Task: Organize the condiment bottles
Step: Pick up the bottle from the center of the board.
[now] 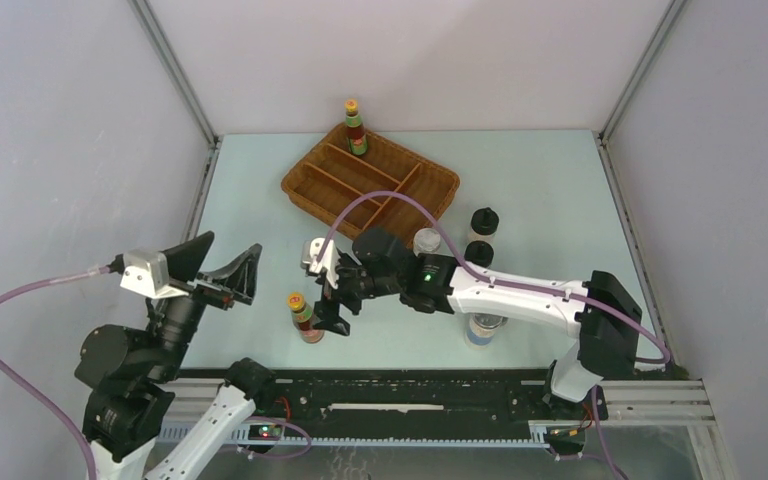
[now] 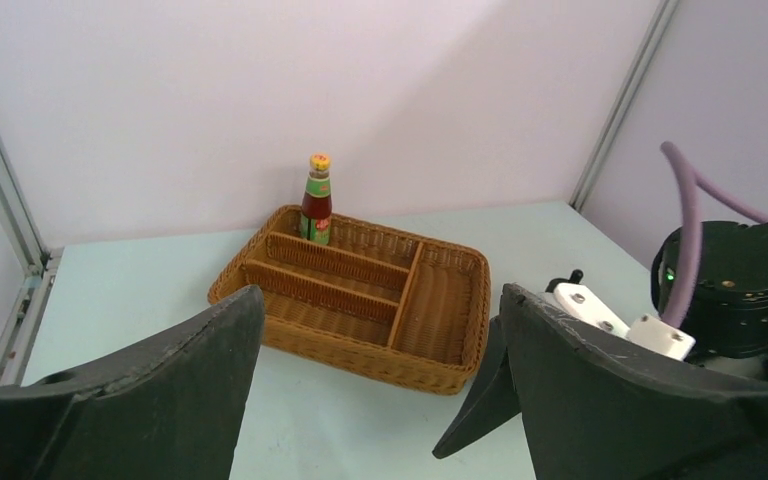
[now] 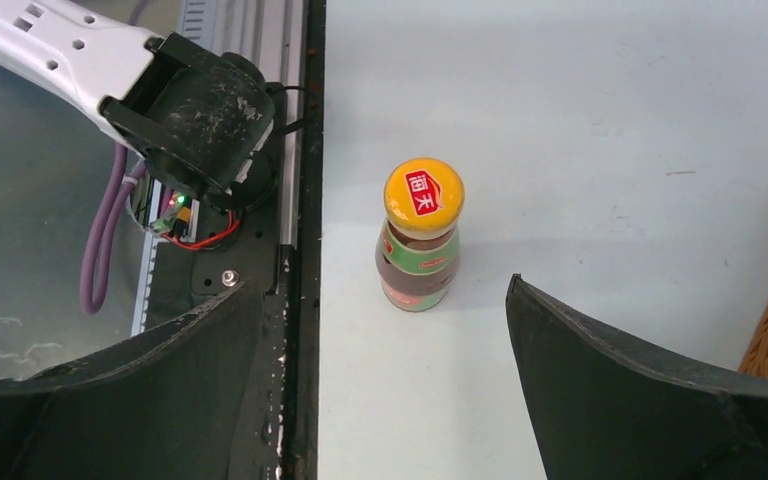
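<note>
**Right gripper faces the near bottle, jaws wide**

The right gripper [image 1: 325, 295] reaches to the left over the near part of the table [image 1: 540, 190]. Its jaws are spread wide and hold nothing. The near bottle [image 3: 419, 236] stands upright on the table just beyond the fingertips, close to the near edge. In the wrist view it sits between the two fingers [image 3: 600, 380] but touches neither of them. It has a yellow cap and a green label.

The left gripper [image 1: 230, 250] hangs above the left side of the table, well apart from the bottles. Its jaws are also spread and empty, and they point toward the tray [image 2: 460, 375].

The tray lies at the far side of the table, a little to the left. The far bottle [image 1: 357, 127] stands upright in its far left corner, in the farthest long slot (the other slots that I can see hold nothing).

Two shakers [image 1: 483, 222] with black caps stand on the table right of the tray, one just nearer than the other. One jar [image 1: 427, 241] stands just left of them, partly behind the right arm. A second jar [image 1: 484, 332] with a blue label stands nearer, partly hidden under that arm.
</note>
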